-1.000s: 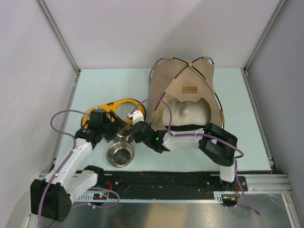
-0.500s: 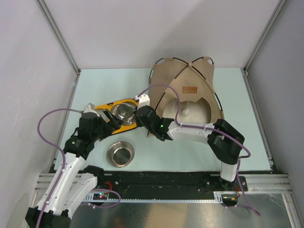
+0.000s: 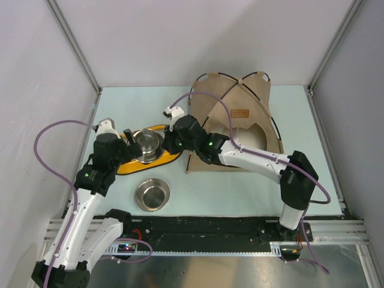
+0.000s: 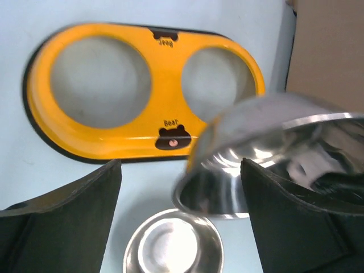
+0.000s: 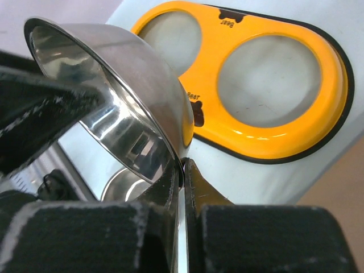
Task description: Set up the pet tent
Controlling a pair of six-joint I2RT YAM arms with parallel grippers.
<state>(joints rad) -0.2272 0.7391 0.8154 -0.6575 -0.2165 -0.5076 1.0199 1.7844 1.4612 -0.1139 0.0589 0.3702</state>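
Note:
The tan pet tent (image 3: 240, 105) stands at the back right with its black poles and brown label (image 3: 240, 112); its fabric edge shows in the left wrist view (image 4: 330, 51). My right gripper (image 3: 166, 144) (image 5: 183, 170) is shut on the rim of a steel bowl (image 3: 149, 143) (image 5: 114, 96) (image 4: 267, 159). It holds the bowl tilted above the yellow double-bowl feeder (image 3: 135, 163) (image 5: 267, 85) (image 4: 148, 96). My left gripper (image 3: 133, 147) (image 4: 179, 222) is open and empty just left of the bowl. The tent's pom-pom is hidden.
A second steel bowl (image 3: 152, 194) (image 4: 170, 244) (image 5: 122, 182) lies on the table near the front edge. Something cream shows inside the tent opening (image 3: 252, 138). Grey walls close in the left, right and back sides.
My right gripper has lifted the steel bowl higher. My left arm has drawn back to the left.

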